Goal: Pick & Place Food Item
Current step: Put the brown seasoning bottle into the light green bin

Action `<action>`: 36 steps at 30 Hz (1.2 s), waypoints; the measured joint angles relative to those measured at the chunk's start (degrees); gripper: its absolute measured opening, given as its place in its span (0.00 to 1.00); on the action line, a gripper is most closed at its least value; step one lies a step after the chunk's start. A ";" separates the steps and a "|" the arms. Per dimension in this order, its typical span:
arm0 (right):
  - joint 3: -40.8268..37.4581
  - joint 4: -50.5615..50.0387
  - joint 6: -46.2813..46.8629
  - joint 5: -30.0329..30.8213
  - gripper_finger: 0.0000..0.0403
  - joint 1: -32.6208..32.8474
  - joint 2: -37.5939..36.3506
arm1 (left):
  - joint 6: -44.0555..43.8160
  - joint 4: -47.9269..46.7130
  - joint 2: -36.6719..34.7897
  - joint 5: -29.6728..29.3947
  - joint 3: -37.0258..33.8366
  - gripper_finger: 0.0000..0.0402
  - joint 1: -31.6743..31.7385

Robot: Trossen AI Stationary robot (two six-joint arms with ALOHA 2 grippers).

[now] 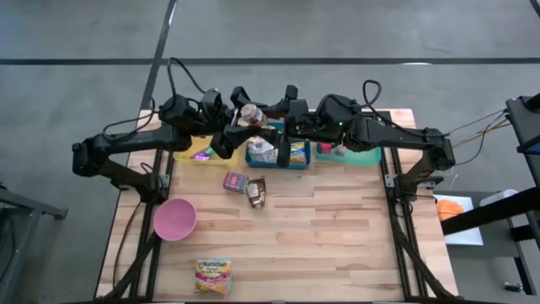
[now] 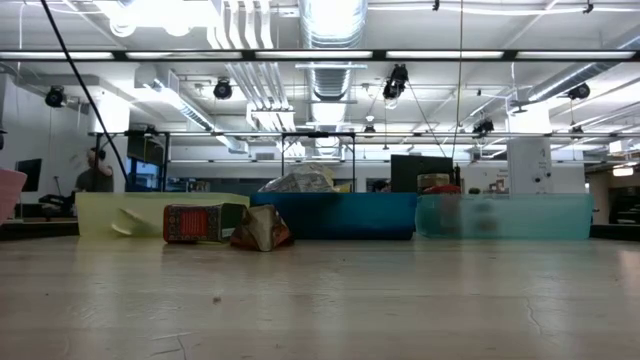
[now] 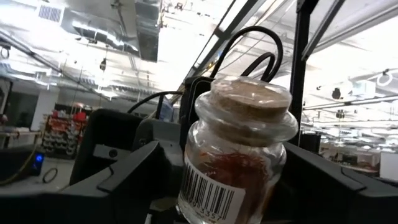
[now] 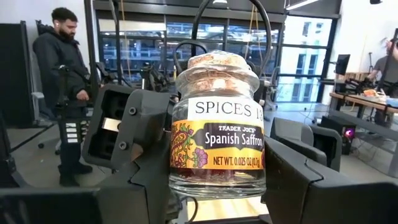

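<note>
Right, the saffron jar (image 4: 217,124) is up in the air between both arms at the back of the table (image 1: 337,245), roughly over the seam between the yellow bin (image 1: 198,156) and the blue bin (image 1: 278,156). It stands upright, cork on top, long axis vertical, label facing my right wrist camera.

The right gripper (image 1: 274,120) comes at it from the teal bin (image 1: 359,156) side, with its jaws closed on the glass body below the shoulder, one finger on each flank; I read that as the carrying grip. The left gripper (image 1: 239,128) faces it from the other side with its jaws straddling the same jar. From the left wrist view I cannot tell whether those fingers press on the glass or stand just clear of it, because the jar fills the gap.

So the move turns on this: both sets of jaws sit head-on to each other with the jar in the middle, and neither arm is nearer. I judge the left should close firmly on the jar where it is, and only then should the right let go.

Room is fair. Below are the bins' open tops. Forward on the table, two small packets (image 1: 246,186) lie just in front of the blue bin, and a pink bowl (image 1: 175,219) and a noodle packet (image 1: 213,276) are well apart.
</note>
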 joint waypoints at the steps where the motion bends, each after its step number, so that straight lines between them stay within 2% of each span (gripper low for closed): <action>1: 0.00 -0.01 0.09 -0.15 0.46 0.01 0.00 | 0.42 0.03 0.01 -0.13 0.00 0.77 -0.03; 17: -1.00 -0.18 4.15 -2.80 0.46 0.10 0.04 | 3.88 2.15 0.03 0.47 0.02 0.76 -0.38; 21: -1.18 -0.25 4.30 -2.99 0.46 0.12 0.08 | 4.06 2.50 -0.04 1.16 0.11 0.67 -0.38; 26: -1.46 -0.62 5.35 -3.62 0.46 0.12 0.15 | 4.72 2.32 -0.24 2.14 0.27 0.46 -0.38; 36: -1.81 0.04 5.32 -4.20 0.46 0.12 0.21 | 4.69 0.36 -0.30 2.88 0.42 0.46 -0.27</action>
